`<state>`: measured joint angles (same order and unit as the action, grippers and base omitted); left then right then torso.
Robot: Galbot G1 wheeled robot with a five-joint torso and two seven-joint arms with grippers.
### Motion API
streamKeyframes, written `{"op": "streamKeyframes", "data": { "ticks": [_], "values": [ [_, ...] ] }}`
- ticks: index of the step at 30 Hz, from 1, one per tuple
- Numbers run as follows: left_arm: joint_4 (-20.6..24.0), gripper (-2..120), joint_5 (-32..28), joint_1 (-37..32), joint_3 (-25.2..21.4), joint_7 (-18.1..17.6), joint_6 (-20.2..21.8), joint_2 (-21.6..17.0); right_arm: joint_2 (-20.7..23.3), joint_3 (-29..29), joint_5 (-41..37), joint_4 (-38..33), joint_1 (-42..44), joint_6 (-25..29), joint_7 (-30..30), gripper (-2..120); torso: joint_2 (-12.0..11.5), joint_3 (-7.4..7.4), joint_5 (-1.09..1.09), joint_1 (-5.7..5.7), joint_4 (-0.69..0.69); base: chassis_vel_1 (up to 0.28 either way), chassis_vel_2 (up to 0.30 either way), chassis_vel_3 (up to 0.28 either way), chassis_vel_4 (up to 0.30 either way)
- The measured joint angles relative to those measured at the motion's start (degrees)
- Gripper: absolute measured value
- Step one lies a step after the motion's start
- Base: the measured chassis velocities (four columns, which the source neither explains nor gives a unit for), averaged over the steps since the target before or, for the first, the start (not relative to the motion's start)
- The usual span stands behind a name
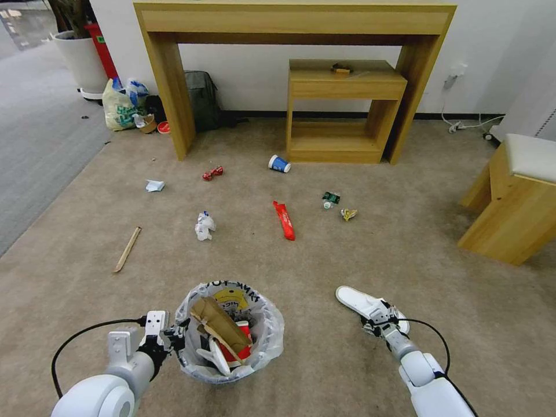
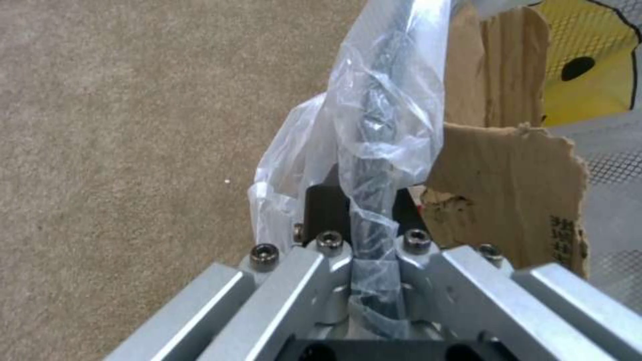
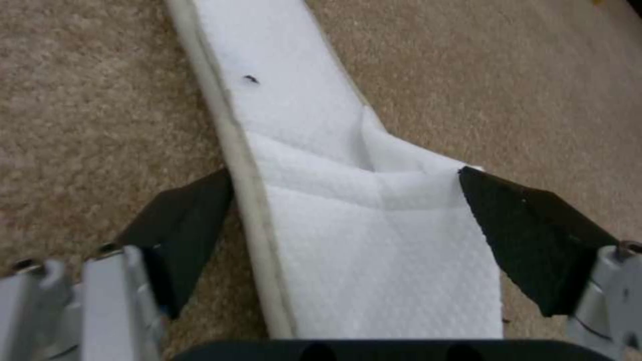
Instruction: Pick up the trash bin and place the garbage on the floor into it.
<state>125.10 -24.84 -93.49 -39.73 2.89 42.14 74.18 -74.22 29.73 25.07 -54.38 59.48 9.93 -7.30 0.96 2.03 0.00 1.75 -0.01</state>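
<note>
Litter lay thinly across the floor (image 1: pixel 359 255) when I checked the feeds, and the layout explained how I had both arms set. At the lower centre of the head frame stood the trash bin (image 1: pixel 230 331), and my left pincer (image 1: pixel 174 337) was clamped shut on its bag-covered rim at the bin's left edge; the left wrist feed showed the dark rim and crinkled plastic bag (image 2: pixel 374 125) nipped between the closed jaws, a hold that, I judged, let me carry the bin along to each piece. Inside it I could see one cardboard piece (image 1: pixel 220 321), something red and something white, too jumbled to count further. At lower right my right pincer (image 1: pixel 379 324) hung over the one white slipper (image 1: pixel 362 304) on the carpet, jaws spread wide to either side of its strap and not yet closed, fingertips (image 3: pixel 528 235) low beside it, as the right wrist feed showed. Counting what remained in the middle of the frame: one blue cup (image 1: pixel 279 164), one long red wrapper (image 1: pixel 284 220), one small red wrapper (image 1: pixel 212 173), one wooden stick (image 1: pixel 127 249) at left, two white crumpled scraps (image 1: pixel 204 226), a green bottle (image 1: pixel 330 200) and one yellowish scrap (image 1: pixel 348 214) beside it.
</note>
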Motion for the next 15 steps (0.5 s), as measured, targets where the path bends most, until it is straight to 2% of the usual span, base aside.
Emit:
{"op": "streamKeyframes", "data": {
  "ticks": [2, 7, 14, 15],
  "values": [
    [0.04, 0, 0.00, -0.02, 0.00, 0.01, 0.00, 0.07, -0.12, 0.12, 0.01, 0.31, -0.03, 0.09, 0.00, 74, 0.00, 0.00, 0.00, 0.00, 0.00, 0.000, 0.000, 0.000, 0.000],
    [0.09, 0, 0.01, -0.05, -0.01, 0.01, 0.00, 0.07, -0.25, 0.43, -0.04, 0.62, -0.05, 0.39, 0.01, 63, 0.00, 0.00, 0.00, 0.00, 0.00, 0.000, 0.000, 0.000, 0.000],
    [0.09, 0, 0.17, -0.02, 0.02, 0.02, 0.00, -0.05, -0.17, 1.09, -0.69, 0.65, 0.04, 0.62, 0.02, 32, 0.00, 0.00, 0.00, 0.00, 0.00, 0.000, 0.000, 0.000, 0.000],
    [0.09, 0, 0.17, -0.02, 0.02, 0.02, 0.00, -0.05, -0.17, 1.09, -0.69, 0.65, 0.04, 0.62, 0.02, 32, 0.00, 0.00, 0.00, 0.00, 0.00, 0.000, 0.000, 0.000, 0.000]
  ]
}}
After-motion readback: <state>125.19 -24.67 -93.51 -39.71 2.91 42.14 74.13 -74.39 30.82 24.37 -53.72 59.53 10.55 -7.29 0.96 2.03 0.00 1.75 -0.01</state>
